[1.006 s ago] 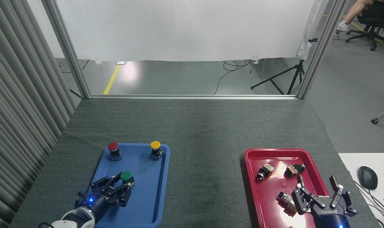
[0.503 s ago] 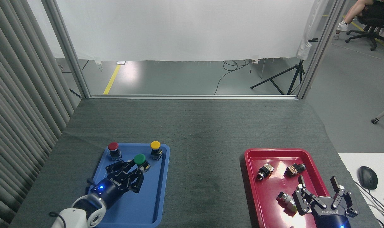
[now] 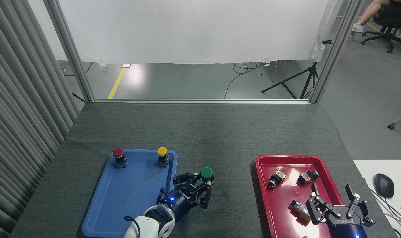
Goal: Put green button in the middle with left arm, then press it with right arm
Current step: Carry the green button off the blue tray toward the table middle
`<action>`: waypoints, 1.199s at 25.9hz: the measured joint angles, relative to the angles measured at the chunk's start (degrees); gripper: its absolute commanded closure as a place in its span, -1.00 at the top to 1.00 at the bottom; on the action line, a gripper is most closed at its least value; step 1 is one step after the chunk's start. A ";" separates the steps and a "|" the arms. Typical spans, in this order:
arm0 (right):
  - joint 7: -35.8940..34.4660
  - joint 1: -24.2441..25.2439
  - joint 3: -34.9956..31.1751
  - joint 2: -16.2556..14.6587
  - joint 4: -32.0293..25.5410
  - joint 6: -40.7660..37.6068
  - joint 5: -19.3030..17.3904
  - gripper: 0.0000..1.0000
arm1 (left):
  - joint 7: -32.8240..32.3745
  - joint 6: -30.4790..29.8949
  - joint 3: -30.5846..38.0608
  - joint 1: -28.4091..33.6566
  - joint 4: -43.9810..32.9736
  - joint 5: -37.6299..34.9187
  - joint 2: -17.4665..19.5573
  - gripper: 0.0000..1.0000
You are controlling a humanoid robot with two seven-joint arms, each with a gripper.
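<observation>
Dark gray felt-like matting covers the surface (image 3: 200,132), which ends at a metal-framed glass partition with a white curtain hanging behind it and a polished gray floor beyond. On the near left lies a blue tray (image 3: 127,198), bare except for a red button (image 3: 119,156) and a yellow button (image 3: 163,156) standing upright along its far edge, well apart from each other. The left gripper (image 3: 205,185) has its blue-lit wrist over the tray's right rim and reaches out over the bare mat between the two trays; its fingers (image 3: 187,178) pinch the black base of the green button (image 3: 206,173), whose domed cap points up and slightly away from the wrist. Whether the button's base touches the mat cannot be told from this angle. On the near right sits a red tray (image 3: 263,185) holding several small switch parts: two dark ones (image 3: 275,179) near its far end and a silver cylindrical one (image 3: 298,208) lying closer in. The right gripper (image 3: 332,195) hangs over the tray's near right corner with its fingers (image 3: 349,191) spread wide and nothing between them. Off the mat's right edge, a black computer mouse (image 3: 383,185) rests on a white desk.
</observation>
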 measured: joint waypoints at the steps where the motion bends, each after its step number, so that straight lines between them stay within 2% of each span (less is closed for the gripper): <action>1: 0.01 0.00 -0.01 0.00 0.00 0.00 0.00 1.00 | 0.34 0.91 -0.98 -0.47 1.27 -0.16 -0.57 -1.00; 9: 0.01 -0.01 -0.02 0.06 0.00 0.04 0.00 1.00 | 0.70 6.36 -7.10 -2.28 7.54 -0.31 -1.55 -1.00; 11: 0.01 -0.03 -0.02 0.07 0.00 0.04 0.00 1.00 | 0.70 6.84 -7.55 -2.28 8.44 -0.25 -1.56 -0.95; 14: 0.01 -0.09 -0.02 0.07 0.00 0.04 0.00 1.00 | 0.71 7.17 -7.86 -2.32 9.06 -0.26 -1.58 -0.57; 15: 0.01 -0.10 -0.03 0.08 0.00 0.04 0.00 1.00 | 0.70 7.29 -7.89 -2.33 9.15 -0.27 -1.58 -0.37; 16: 0.01 -0.14 -0.03 0.10 0.00 0.04 0.00 1.00 | 0.70 7.40 -7.92 -2.33 9.23 -0.29 -1.58 -0.02; 17: 0.01 -0.15 -0.03 0.14 0.00 0.04 0.00 1.00 | 0.70 7.40 -7.99 -2.32 9.27 -0.31 -1.58 0.50; 18: 0.02 -0.16 -0.03 0.17 0.00 0.04 0.00 1.00 | 0.70 7.40 -8.06 -2.32 9.30 -0.32 -1.58 0.85; 19: 0.02 -0.19 -0.03 0.21 0.00 0.04 0.00 1.00 | 0.71 7.40 -8.15 -2.31 9.32 -0.33 -1.58 0.98; 26: 0.01 -0.21 -0.13 0.41 0.09 0.01 0.00 1.00 | 0.16 7.31 -8.67 -1.35 8.18 -0.49 -1.02 0.98; 31: 0.01 -0.22 -0.20 0.43 0.17 0.01 0.00 1.00 | -0.29 7.22 -8.63 1.87 1.36 -0.15 1.23 0.98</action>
